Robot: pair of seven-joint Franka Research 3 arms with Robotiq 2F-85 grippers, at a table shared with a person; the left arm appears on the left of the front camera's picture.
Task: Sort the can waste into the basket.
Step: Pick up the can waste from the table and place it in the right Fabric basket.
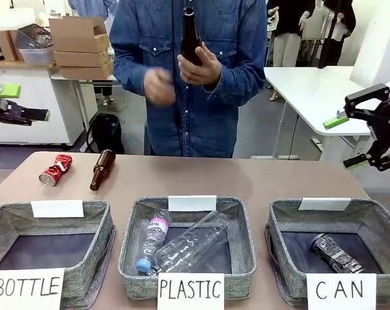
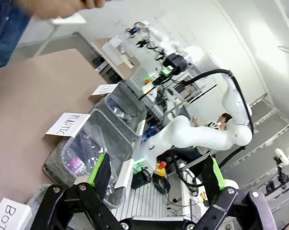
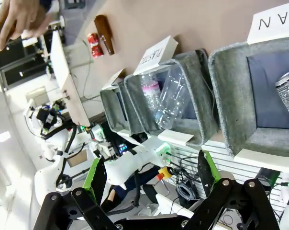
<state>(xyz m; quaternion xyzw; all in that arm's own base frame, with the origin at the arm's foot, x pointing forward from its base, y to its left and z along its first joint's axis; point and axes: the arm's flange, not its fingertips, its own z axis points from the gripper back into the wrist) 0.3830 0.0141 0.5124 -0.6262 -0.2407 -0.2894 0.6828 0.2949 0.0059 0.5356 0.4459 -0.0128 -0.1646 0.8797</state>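
The red crushed can point(image 1: 55, 170) lies on the brown table at the far left, next to a brown bottle point(image 1: 102, 169). The silver can with the dark pattern point(image 1: 336, 252) rests inside the grey CAN basket point(image 1: 278, 240) at the front right. My left gripper point(image 1: 26, 102) hangs open in the air beyond the table's left edge, holding nothing. My right gripper point(image 1: 345, 142) hovers open above and behind the CAN basket. The right wrist view looks past the open right gripper point(image 3: 149, 173) at the CAN basket point(image 3: 230, 96), the silver can point(image 3: 288, 93) and the red can point(image 3: 93, 39). The left gripper point(image 2: 156, 175) is open and empty.
A person stands at the far side holding a brown bottle point(image 1: 190, 39) upright in one hand. The PLASTIC basket point(image 1: 129, 258) in the middle holds clear bottles point(image 1: 182, 248). The BOTTLE basket point(image 1: 104, 226) at the front left has nothing in it. Bare table lies between cans and baskets.
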